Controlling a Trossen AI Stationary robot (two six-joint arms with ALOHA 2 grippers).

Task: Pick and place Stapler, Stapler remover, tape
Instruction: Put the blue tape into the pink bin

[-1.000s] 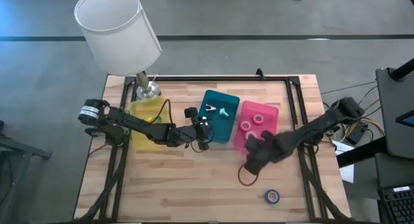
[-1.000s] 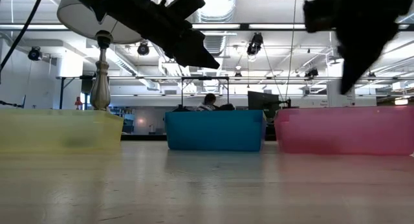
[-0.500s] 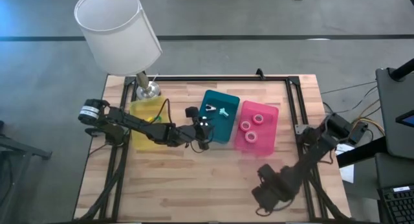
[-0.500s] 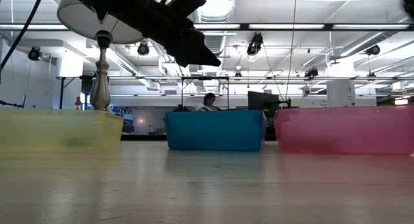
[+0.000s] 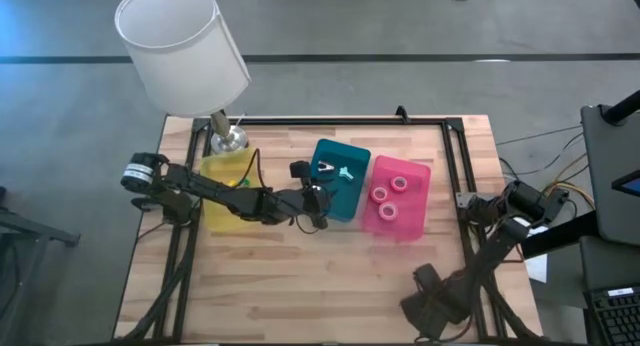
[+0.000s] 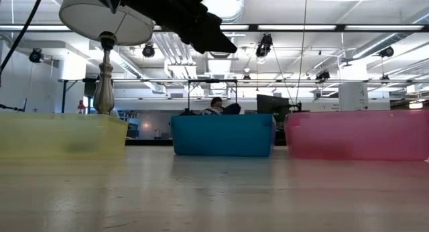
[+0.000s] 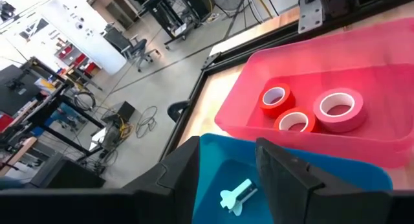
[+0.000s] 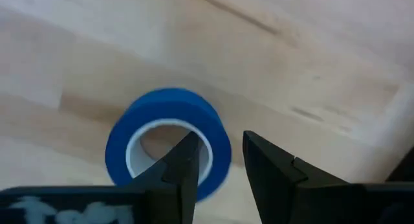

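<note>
The blue tape roll (image 8: 167, 141) lies flat on the wood near the table's near right corner. My right gripper (image 8: 220, 160) is open and comes down over it, with one finger (image 8: 185, 160) over the roll's hole and the other (image 8: 270, 169) outside its wall. In the high view the right gripper (image 5: 425, 308) hides the roll. Three red-pink tape rolls (image 7: 294, 120) lie in the pink bin (image 5: 418, 176). A pale stapler remover (image 7: 236, 195) lies in the teal bin (image 5: 355, 153). My left gripper (image 7: 226, 166) is open and hovers over the teal bin's near left side (image 5: 315, 201). My right gripper stands astride the blue roll's wall (image 8: 217, 146) from above, pointing down. I cannot tell whether either finger touches the roll. The roll lies flat on the table.
A yellow bin (image 5: 222, 176) sits to the left of the teal one, partly under my left arm. A lamp with a white shade (image 5: 180, 46) stands at the far left corner. A black frame (image 5: 470, 166) runs along the table's edges. Bare wood (image 5: 300, 276) spans the near half.
My right gripper has swung from the pink bin's near edge toward the table's near right corner and come down over the blue roll. My left gripper has risen a little above the teal bin.
</note>
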